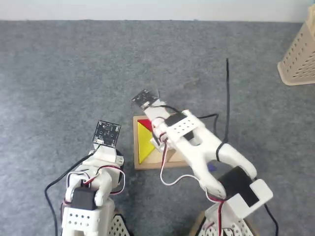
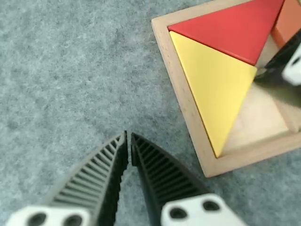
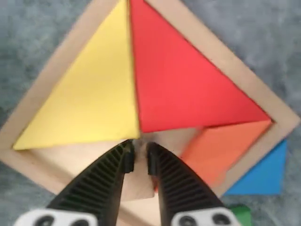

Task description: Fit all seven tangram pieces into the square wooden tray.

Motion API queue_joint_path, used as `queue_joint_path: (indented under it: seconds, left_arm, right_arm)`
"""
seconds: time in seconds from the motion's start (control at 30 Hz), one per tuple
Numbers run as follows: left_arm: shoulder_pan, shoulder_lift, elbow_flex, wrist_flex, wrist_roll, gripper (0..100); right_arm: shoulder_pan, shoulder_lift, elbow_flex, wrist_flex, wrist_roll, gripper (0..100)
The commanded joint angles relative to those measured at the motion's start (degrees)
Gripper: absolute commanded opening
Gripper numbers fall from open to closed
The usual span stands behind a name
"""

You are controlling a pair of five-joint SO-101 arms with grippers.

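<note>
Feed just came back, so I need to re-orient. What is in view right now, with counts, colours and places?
wooden tray: 1, light wood, mid-table
yellow triangle: 1, yellow, in the tray
red triangle: 1, red, in the tray, edge to edge with the yellow triangle
orange piece: 1, orange, in the tray beside the red triangle
blue piece: 1, blue, outside the tray by its rim
green piece: 1, green, outside the tray near the blue piece
basket: 1, cream, far table corner
table: 1, grey carpet
left hand: 1, black, shut, beside the tray
right hand: 1, black, slightly open, over the tray's bare wood
</note>
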Motion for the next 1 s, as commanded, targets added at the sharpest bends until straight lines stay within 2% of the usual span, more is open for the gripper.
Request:
queue_joint_path:
  seconds: [0.0, 0.47, 0.57, 0.73, 0.97]
  left_arm:
    - [-0.09, -1.23, -1.1, 0.35, 0.35, 1]
    - [-0.09, -1.23, -1.1, 0.35, 0.35, 1]
    - [-0.09, -1.23, -1.1, 0.35, 0.35, 1]
    - [-0.09, -1.23, -1.1, 0.35, 0.35, 1]
    - [-0.09, -1.23, -1.1, 0.35, 0.35, 1]
  right_arm:
    - [2.42, -4.62, -2.02, 1.1, -0.62, 0.7]
    - [2.42, -21.23, 4.31, 2.33, -0.44, 0.7]
    - [1.19, -19.82, 4.4, 3.91, -0.09, 1.6]
    - [-2.68, -14.11, 2.46, 4.26, -0.09, 12.7]
    - [-3.38, -5.67, -0.7, 4.35, -0.09, 12.7]
